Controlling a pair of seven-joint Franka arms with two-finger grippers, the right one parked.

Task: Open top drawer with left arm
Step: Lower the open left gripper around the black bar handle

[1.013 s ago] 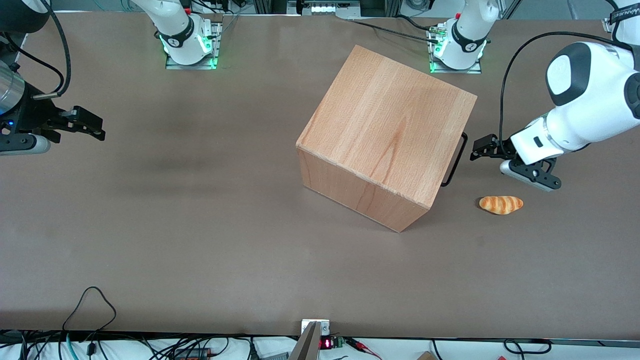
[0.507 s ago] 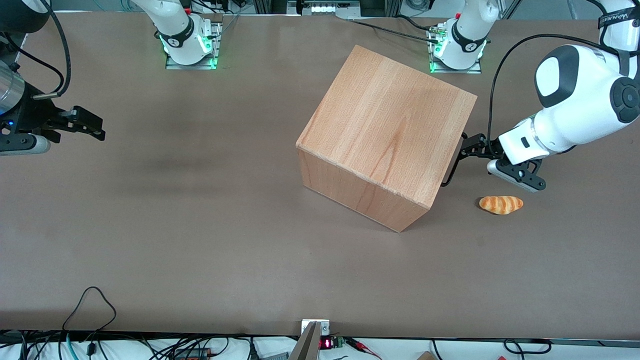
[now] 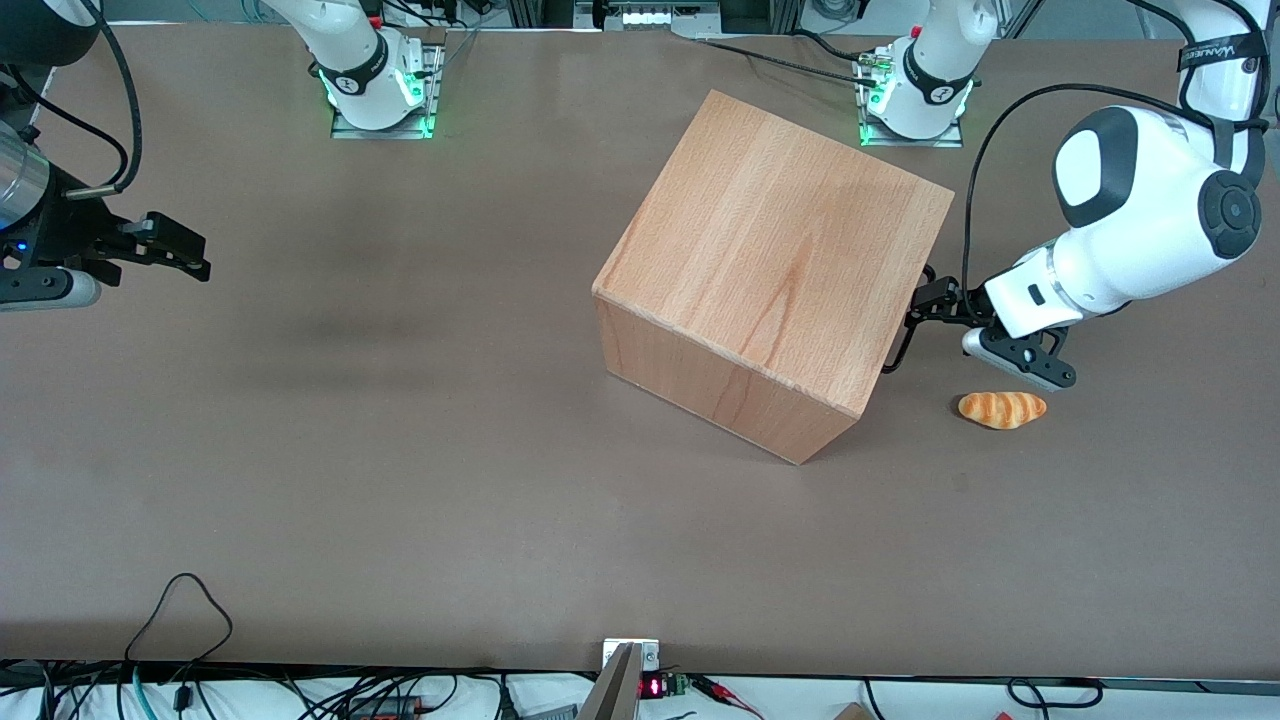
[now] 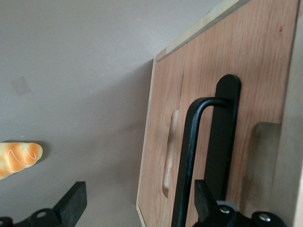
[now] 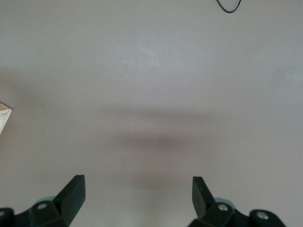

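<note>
Left wrist view, top drawer [image 4: 265,90] shut in cabinet [image 3: 770,270], black bar handle [image 4: 189,156] between spread fingers [image 4: 71,203] of open claw [image 3: 925,305], left arm [image 3: 1130,240] beside cabinet, bread roll [image 3: 1002,408] on desk [image 3: 400,450] near claw.

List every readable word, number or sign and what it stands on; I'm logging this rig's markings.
Black strap on the left arm: white lettering, roughly "WANREE", not surely legible.
Small display at the table's near edge: red digits, too small to read.
Arm base: round mark, too small to read.
Top drawer, its handle, and the open gripper straddling it: none.
</note>
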